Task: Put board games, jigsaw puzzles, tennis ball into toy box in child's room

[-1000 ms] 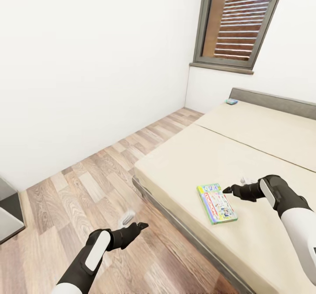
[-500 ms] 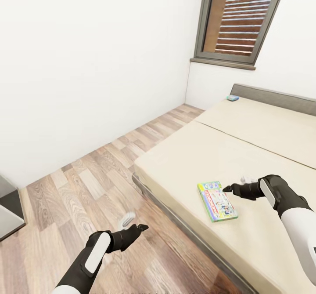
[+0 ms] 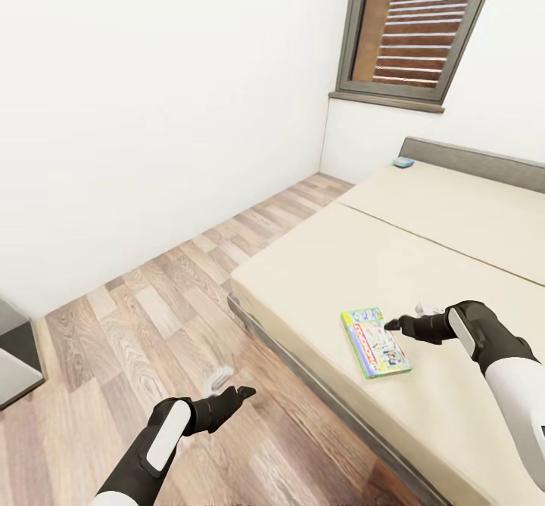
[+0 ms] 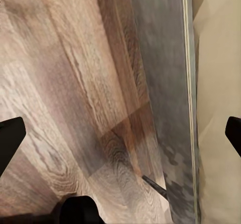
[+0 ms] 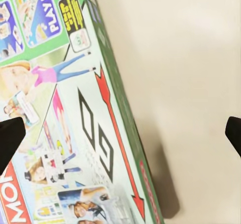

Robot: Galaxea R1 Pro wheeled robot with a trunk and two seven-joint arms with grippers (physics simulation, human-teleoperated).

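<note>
Board game (image 3: 375, 342): it is lying flat on the beige bed (image 3: 424, 256), near the bed's front edge, and its cover is showing yellow-green, red and lots of little pictures
Board game up close (image 5: 65, 113): in the right wrist view it is lying on the mattress between the two dark fingertips, with a green side and a red arrow line on the cover
Second board game (image 3: 403, 162): a small bluish box is sitting far away at the head of the bed, just beside the grey headboard (image 3: 484, 162)
Right pincer (image 3: 392, 325): it is hanging just beside the far edge of the board game, and its fingers are spreading wide with nothing in them
Left pincer (image 3: 232, 386): it is hanging over the wood floor (image 3: 151, 317), close beside the bed, and its fingers are spreading wide with nothing in them
Left wrist view: the wood floor (image 4: 65, 93) is showing, with the grey side of the bed (image 4: 168, 83) running next to it
Window (image 3: 416, 29): it is sitting in a dark frame on the white wall above the bed, and brown slats are showing through it
Grey thing (image 3: 17, 355): a bit of grey furniture is peeking in at the side of the head view, and I cannot tell what it is
</note>
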